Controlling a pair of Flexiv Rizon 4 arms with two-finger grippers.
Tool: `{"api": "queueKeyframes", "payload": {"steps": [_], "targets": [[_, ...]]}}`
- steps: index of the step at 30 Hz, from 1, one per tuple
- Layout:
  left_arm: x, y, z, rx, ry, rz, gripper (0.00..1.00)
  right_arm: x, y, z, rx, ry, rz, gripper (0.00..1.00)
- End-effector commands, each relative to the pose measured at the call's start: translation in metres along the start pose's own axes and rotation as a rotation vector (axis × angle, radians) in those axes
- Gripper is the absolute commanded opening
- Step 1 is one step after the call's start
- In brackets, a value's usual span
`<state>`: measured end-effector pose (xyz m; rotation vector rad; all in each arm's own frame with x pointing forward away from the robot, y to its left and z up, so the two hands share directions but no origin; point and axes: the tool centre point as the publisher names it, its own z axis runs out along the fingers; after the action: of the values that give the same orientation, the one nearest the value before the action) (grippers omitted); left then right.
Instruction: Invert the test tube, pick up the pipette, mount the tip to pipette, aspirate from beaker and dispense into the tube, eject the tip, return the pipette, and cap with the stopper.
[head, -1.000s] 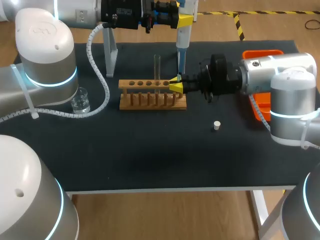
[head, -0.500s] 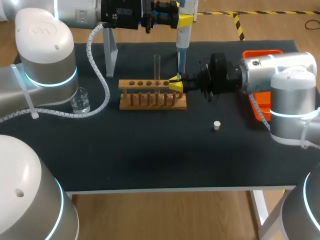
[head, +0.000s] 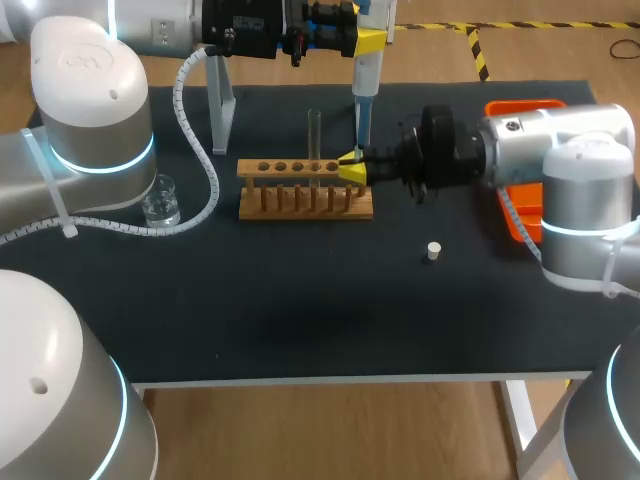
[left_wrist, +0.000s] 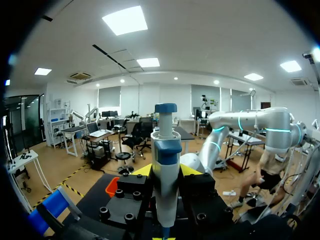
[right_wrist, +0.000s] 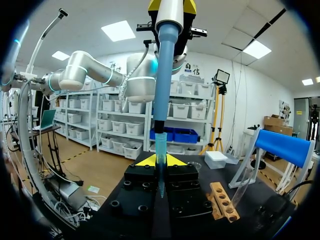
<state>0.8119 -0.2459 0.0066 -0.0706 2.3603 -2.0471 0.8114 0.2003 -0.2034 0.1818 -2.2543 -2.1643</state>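
My left gripper hangs above the rack's right end, shut on the blue and white pipette, which points straight down; its body stands between the yellow fingers. My right gripper is at the wooden rack, shut on a clear pipette tip held upright. The pipette's dark shaft end meets the tip's top. A glass test tube stands upright in the rack. The beaker sits at the left. The white stopper lies in front of my right arm.
An orange tray lies at the back right, partly behind my right arm. A pipette stand rises behind the rack's left end. My left arm's cable loops down between beaker and rack.
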Motion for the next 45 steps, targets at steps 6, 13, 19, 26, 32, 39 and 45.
{"api": "queueKeyframes", "payload": {"steps": [6,13,19,26,32,39,45], "targets": [[-0.0007,-0.0009,-0.0003,-0.002,0.003,-0.001,0.0,0.004,0.0006,-0.0039,-0.002,-0.004,-0.001,0.0],[-0.0007,-0.0009,-0.0003,-0.002,0.003,-0.001,0.0,0.0038,0.0015,-0.004,-0.001,-0.003,-0.002,0.0],[-0.0007,-0.0009,-0.0003,-0.002,0.003,-0.001,0.0,0.0024,0.0029,-0.003,0.002,-0.001,-0.004,0.0],[-0.0007,-0.0009,-0.0003,-0.002,0.003,-0.001,0.0,0.0019,0.004,-0.0019,0.008,0.0,-0.003,0.0],[-0.0007,-0.0009,-0.0003,-0.002,0.003,-0.001,0.0,0.0015,0.0037,-0.0002,0.01,0.0,0.001,0.0],[-0.0007,-0.0009,-0.0003,-0.002,0.003,-0.001,0.0,0.0008,0.0039,0.001,0.009,-0.002,0.003,0.0],[-0.0007,-0.0009,-0.0003,-0.002,0.003,-0.001,0.0,0.0007,0.0056,0.0016,0.005,-0.004,-0.002,0.0]]}}
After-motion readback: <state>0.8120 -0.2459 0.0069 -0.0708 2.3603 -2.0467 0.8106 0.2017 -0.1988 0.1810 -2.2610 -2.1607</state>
